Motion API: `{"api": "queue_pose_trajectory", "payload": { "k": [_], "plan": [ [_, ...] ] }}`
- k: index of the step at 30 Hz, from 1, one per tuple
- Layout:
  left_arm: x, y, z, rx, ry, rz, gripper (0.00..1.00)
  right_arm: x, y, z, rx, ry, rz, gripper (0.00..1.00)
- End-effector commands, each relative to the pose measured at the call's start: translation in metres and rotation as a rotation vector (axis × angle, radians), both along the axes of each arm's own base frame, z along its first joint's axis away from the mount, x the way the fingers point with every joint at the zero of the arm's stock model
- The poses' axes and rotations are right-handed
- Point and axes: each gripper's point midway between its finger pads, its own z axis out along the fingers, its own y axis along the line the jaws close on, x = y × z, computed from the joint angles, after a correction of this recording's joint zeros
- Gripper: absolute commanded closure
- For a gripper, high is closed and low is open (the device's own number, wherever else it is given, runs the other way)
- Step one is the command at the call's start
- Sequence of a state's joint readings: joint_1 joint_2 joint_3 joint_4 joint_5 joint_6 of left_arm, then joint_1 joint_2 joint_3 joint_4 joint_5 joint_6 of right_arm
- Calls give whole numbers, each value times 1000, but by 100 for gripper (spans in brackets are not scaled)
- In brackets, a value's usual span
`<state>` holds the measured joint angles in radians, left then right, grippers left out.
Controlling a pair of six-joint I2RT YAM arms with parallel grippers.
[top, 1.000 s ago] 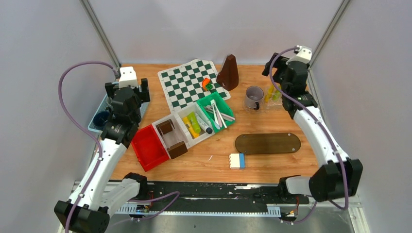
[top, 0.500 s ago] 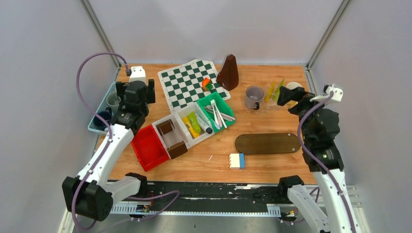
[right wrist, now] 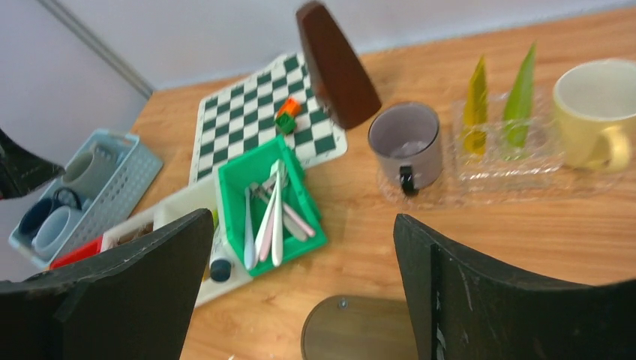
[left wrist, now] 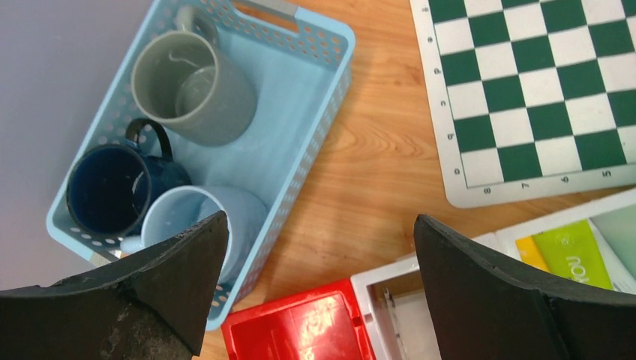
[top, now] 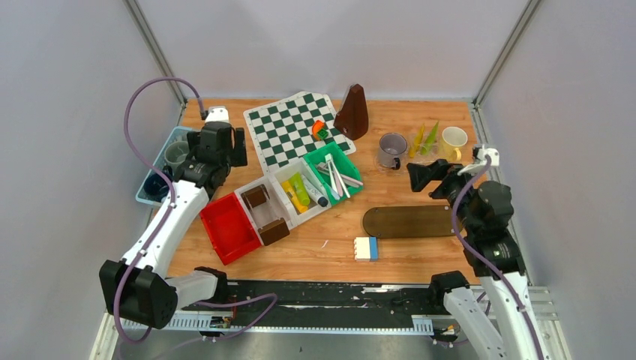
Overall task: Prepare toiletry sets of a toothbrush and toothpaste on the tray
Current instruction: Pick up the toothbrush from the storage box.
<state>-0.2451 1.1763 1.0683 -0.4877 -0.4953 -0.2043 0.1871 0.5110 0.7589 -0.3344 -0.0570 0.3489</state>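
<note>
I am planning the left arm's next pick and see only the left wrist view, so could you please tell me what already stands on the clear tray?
Observer: A grey ceramic mug and a pale yellow mug stand on the clear tray.
Operator: Thank you. Are any tubes there too?
Observer: Yes, a yellow tube and a green tube stand upright between the two mugs.
Operator: And where are the toothbrushes, please?
Observer: Slim whitish toothbrushes lie in the green plastic bin.
</note>
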Motion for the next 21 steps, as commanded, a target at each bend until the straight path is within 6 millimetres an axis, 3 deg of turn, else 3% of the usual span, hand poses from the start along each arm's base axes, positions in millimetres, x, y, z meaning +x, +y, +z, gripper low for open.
{"api": "queue_pose_trajectory", "payload": {
  "k": [1, 12, 21],
  "plan": [
    [-13, -7, 1, -81, 12, -15, 0, 2, 32, -4, 27, 106, 166, 9],
    [-30, -15, -5, -111, -3, -88, 0, 50, 67, -29, 15, 331, 279, 24],
    [-36, -16, -14, -102, -13, -123, 0, 97, 114, -84, -111, 498, 336, 31]
  ]
}}
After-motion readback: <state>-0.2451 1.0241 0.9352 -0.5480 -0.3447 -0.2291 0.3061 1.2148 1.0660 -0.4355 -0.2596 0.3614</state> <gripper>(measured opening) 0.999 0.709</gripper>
